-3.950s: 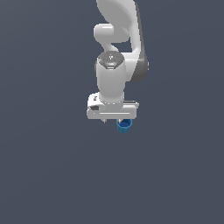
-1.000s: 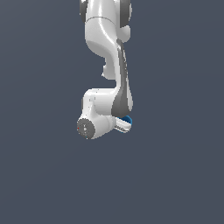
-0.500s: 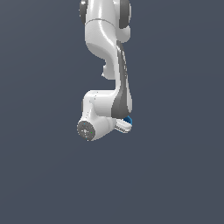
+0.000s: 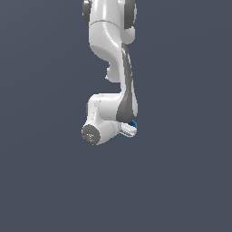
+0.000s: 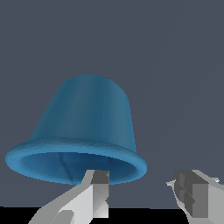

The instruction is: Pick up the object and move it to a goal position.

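The object is a small bright blue cup that shows as a blue spot at the tip of my gripper, low in the exterior view. The white arm hangs from above with the hand turned sideways. In the wrist view the object looms large, bell-shaped, with its flared rim and dark hollow towards the camera. My gripper is partly closed. One finger lies over the rim. The other finger stands a little off the rim's edge. The contact itself is hidden.
Plain dark grey-blue background fills both views, but for a black band along the bottom of the wrist view. No other objects or markers show.
Since 4 s ago the arm has swung and the hand has turned from pointing down to sideways, the blue object staying at the fingertips. Over the last second almost nothing has moved.
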